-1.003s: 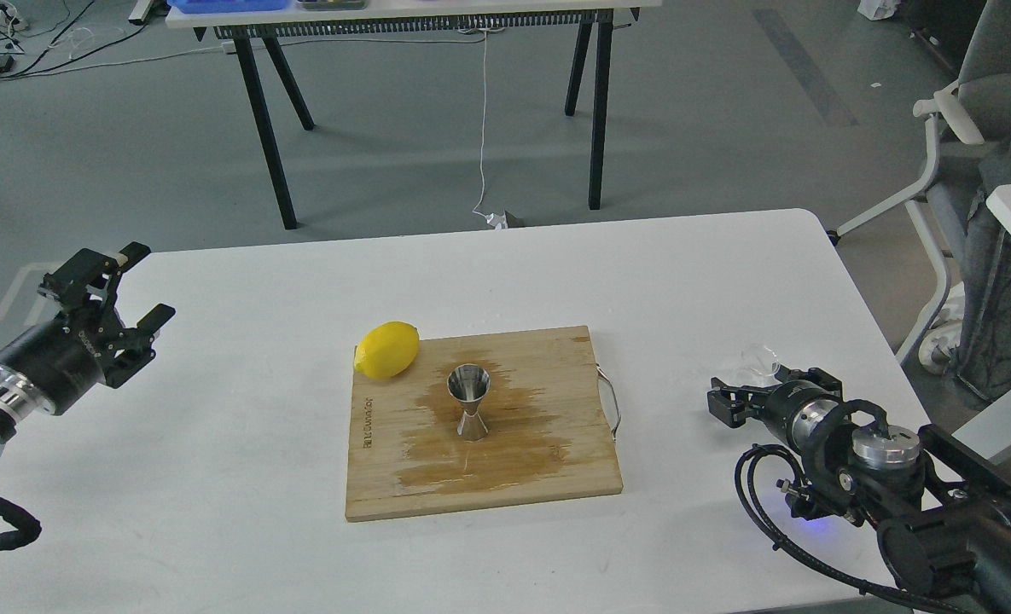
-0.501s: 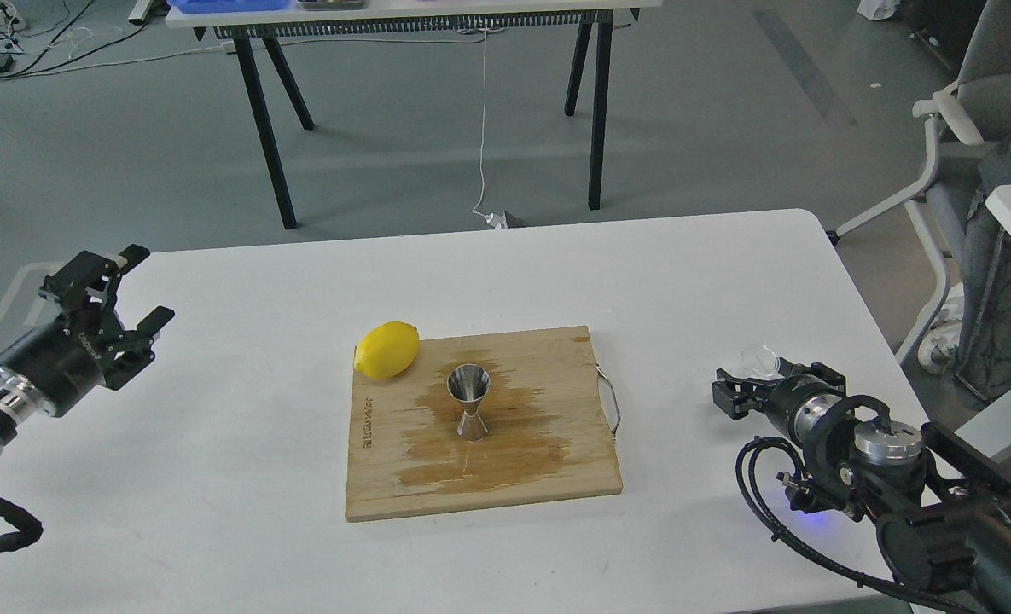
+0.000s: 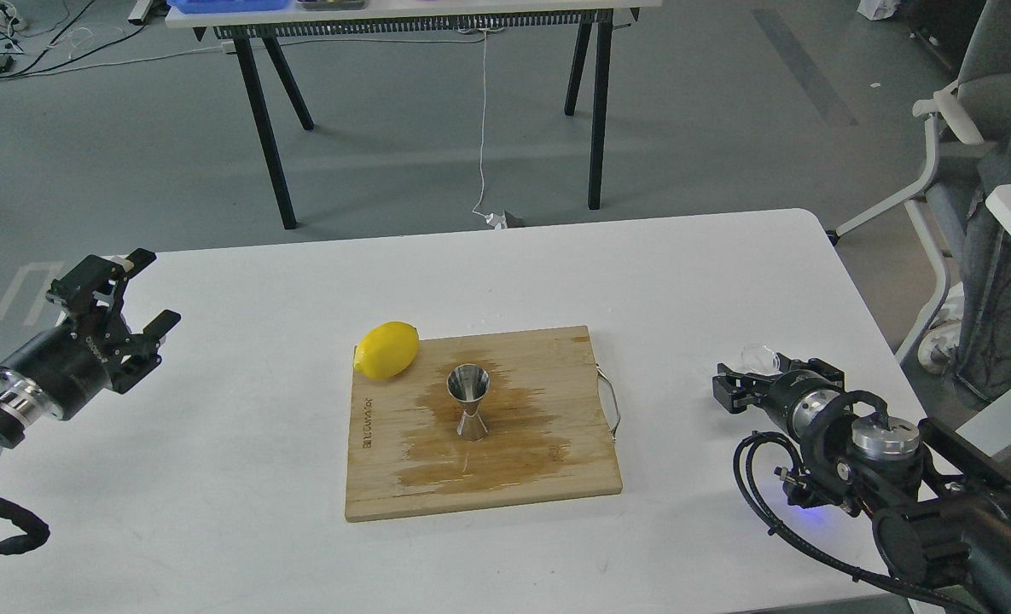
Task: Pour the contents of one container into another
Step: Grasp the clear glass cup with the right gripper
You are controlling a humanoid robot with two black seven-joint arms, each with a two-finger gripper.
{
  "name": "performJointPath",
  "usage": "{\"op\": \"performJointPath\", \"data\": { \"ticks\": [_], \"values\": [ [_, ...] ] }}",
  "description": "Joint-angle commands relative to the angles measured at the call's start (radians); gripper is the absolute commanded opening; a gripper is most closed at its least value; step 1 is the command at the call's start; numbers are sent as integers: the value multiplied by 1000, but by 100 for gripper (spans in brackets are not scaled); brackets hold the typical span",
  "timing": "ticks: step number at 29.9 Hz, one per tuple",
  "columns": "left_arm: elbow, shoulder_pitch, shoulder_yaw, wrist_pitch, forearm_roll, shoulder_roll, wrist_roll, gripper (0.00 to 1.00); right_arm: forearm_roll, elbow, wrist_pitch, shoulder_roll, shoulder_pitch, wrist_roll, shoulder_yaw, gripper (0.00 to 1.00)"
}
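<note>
The steel jigger [image 3: 468, 413] stands upright near the centre of the wooden cutting board [image 3: 556, 477], on a wet stain, with bare board on every side of it. A lemon [image 3: 386, 349] rests at the board's upper-left corner, overhanging the edge. The board lies mid-frame on the white table [image 3: 241, 512], with wide bare surface to its left and right.

The clear glass cup [image 3: 759, 357] sits at the right of the frame, near the table's right edge, touching or just behind the right gripper [image 3: 757, 385]; whether this gripper's fingers are spread or closed on the cup cannot be told. The left gripper [image 3: 142, 294], at the left of the frame near the table's left edge, has its fingers spread and holds nothing.
</note>
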Motion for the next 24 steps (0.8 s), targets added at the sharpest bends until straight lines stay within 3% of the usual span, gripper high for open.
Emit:
{"op": "performJointPath", "data": {
  "ticks": [1, 9, 19, 24],
  "values": [
    [0, 0, 0, 0, 0, 0, 0, 98, -7, 0, 1, 5, 0, 0, -1, 72],
    [21, 0, 0, 0, -1, -1, 0, 98, -42, 0, 8, 5, -2, -1, -14, 44],
    [21, 0, -3, 0, -1, -1, 0, 98, -64, 5, 12, 5, -3, -1, -15, 33],
    [21, 0, -3, 0, -1, -1, 0, 98, -67, 17, 17, 5, 2, 0, -12, 32]
  ]
}}
